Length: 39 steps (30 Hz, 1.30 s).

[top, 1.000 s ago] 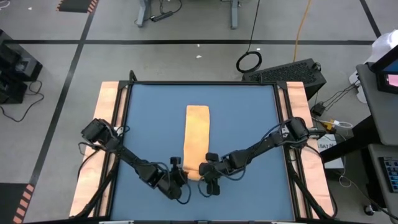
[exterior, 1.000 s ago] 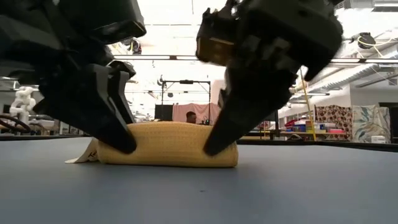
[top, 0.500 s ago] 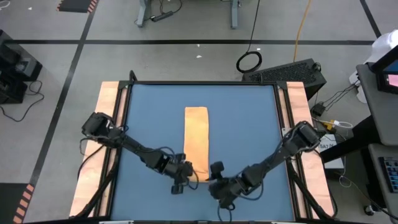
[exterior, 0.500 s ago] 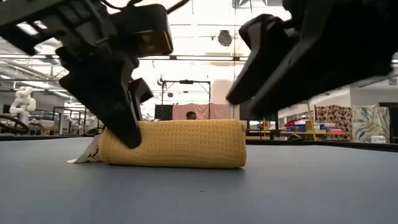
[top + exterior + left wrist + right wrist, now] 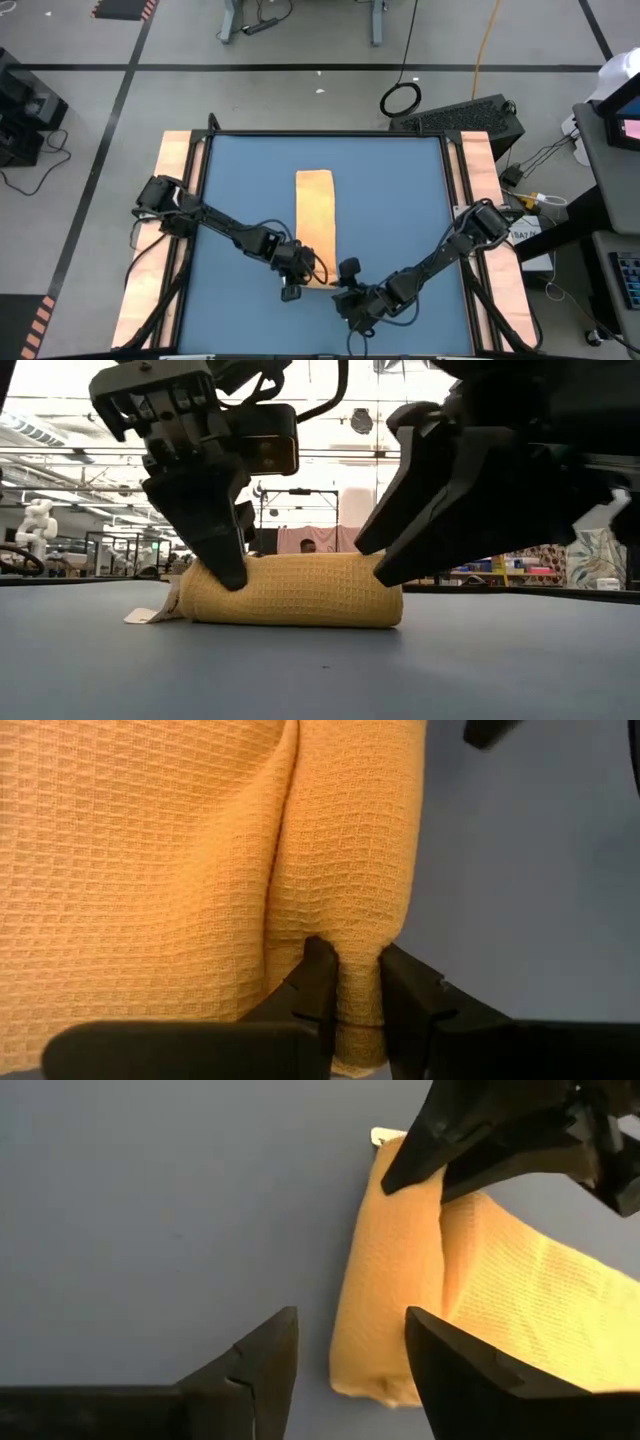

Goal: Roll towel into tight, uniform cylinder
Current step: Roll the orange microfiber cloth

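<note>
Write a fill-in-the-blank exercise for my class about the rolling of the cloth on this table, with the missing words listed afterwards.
1. The left pincer is shut on a fold of the soft orange-yellow waffle-weave ____.
2. The right pincer stands ____, holding nothing, beside the roll's end.
3. The towel lies on the ____ table top.
4. Only the towel's end nearest the arms is ____; the rest lies flat.

Missing words: towel; open; blue; rolled
</note>
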Tool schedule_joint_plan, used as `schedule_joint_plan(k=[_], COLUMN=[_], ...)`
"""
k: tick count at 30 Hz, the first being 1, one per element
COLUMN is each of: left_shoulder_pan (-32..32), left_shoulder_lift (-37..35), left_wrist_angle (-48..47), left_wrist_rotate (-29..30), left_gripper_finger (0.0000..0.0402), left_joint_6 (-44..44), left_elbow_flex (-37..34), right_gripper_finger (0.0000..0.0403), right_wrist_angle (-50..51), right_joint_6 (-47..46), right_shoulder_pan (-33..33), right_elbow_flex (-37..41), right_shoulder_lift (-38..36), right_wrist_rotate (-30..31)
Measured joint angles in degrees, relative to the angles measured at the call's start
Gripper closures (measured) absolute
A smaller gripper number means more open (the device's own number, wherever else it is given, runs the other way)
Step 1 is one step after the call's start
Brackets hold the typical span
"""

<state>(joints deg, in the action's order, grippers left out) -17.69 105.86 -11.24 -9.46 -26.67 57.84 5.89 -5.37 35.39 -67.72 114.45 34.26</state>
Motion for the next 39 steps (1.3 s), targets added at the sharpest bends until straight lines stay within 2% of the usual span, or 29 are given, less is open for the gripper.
schedule_joint_plan(k=[7,17,23,32,35,39], left_shoulder_pan=[0.15,0.07,-1.93,-5.82,-7.91,-11.44], left_shoulder_lift=[0.02,0.04,0.04,-2.68,-6.0,-8.51], left_wrist_angle=[-0.03,1.13,2.43,-0.14,-1.45,-1.86], left_wrist_rotate=[0.0,0.55,6.57,14.1,19.31,29.66], left_gripper_finger=[0.0342,0.0338,0.03,0.0197,0.0173,0.0153], left_joint_6=[-0.12,-0.07,-0.16,-0.01,0.0,1.58], left_elbow_flex=[0.0,-0.1,-0.15,-0.28,-0.33,-0.31], right_gripper_finger=[0.0227,0.0227,0.0237,0.0313,0.0336,0.0346], right_wrist_angle=[2.4,2.83,3.98,5.22,5.4,5.65], right_joint_6=[-4.01,-5.67,-9.38,-10.61,-11.33,-13.53], right_shoulder_pan=[-2.27,-5.4,-7.21,-7.7,-8.44,-10.81], right_elbow_flex=[-0.1,-0.26,-0.35,-0.33,-0.3,-0.28], right_shoulder_lift=[-0.02,1.44,2.32,2.29,2.32,2.23], right_wrist_rotate=[-1.85,-8.24,-10.99,-12.06,-13.95,-20.14])
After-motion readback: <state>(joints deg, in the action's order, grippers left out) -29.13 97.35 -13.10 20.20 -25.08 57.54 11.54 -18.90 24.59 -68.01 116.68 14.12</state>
